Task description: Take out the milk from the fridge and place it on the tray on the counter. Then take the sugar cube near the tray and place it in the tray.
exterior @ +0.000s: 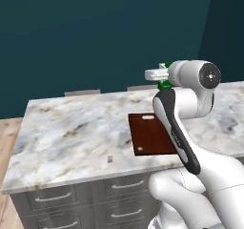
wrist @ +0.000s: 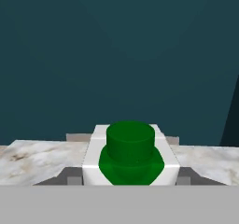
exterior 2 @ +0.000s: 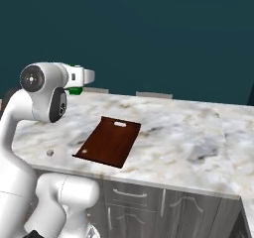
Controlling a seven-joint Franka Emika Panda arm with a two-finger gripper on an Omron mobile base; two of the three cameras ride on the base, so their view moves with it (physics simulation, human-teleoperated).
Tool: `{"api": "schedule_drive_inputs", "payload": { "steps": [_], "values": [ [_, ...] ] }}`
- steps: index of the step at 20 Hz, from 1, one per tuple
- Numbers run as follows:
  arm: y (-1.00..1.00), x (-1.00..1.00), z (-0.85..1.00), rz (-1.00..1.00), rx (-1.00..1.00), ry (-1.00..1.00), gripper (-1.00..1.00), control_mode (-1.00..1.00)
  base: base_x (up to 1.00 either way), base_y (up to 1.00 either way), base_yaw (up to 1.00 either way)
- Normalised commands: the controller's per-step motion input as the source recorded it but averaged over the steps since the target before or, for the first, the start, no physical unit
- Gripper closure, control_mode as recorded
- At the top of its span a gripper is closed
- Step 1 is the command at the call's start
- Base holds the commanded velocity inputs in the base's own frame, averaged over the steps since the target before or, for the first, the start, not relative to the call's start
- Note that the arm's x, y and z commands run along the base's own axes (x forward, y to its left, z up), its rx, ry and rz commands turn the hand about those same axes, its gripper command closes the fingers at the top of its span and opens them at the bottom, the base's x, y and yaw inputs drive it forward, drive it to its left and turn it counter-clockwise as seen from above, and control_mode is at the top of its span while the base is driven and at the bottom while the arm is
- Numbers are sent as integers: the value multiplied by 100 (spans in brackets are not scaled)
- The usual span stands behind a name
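My gripper [exterior: 161, 76] is shut on the milk [wrist: 130, 155], a white-topped carton with a green cap held between the fingers. The gripper [exterior 2: 79, 81] hangs in the air above the far side of the marbled counter [exterior: 71, 128], behind the tray. Green parts of the milk [exterior: 165, 84] peek out beside the hand. The tray [exterior: 151, 135], a flat dark reddish-brown board with a slot handle at its far edge, lies on the counter [exterior 2: 198, 133] with a small whitish thing at its near left corner. The sugar cube [exterior: 110, 159] sits left of the tray [exterior 2: 109, 142], near the front edge. The fridge is out of view.
Dark grey drawers with silver handles [exterior: 52, 198] run below the counter's front edge. Two grey chair backs [exterior 2: 154, 94] stand just behind the counter against a dark teal wall. Wooden floor [exterior: 7, 128] lies to the left of the counter's end.
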Motion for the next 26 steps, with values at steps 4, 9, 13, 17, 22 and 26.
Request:
{"api": "schedule_drive_inputs", "payload": {
  "steps": [4,9,13,17,22,26],
  "values": [
    [0,0,0,0,0,0,100,100,9,-15,0],
    [0,0,0,0,0,0,100,100,32,-15,0],
    [0,0,0,0,0,0,100,100,16,-19,0],
    [0,0,0,0,0,0,100,100,0,-25,1],
    [-33,14,-11,11,3,0,100,-100,0,-5,0],
    [-44,23,-38,36,2,0,100,-100,0,0,0]
  ]
}}
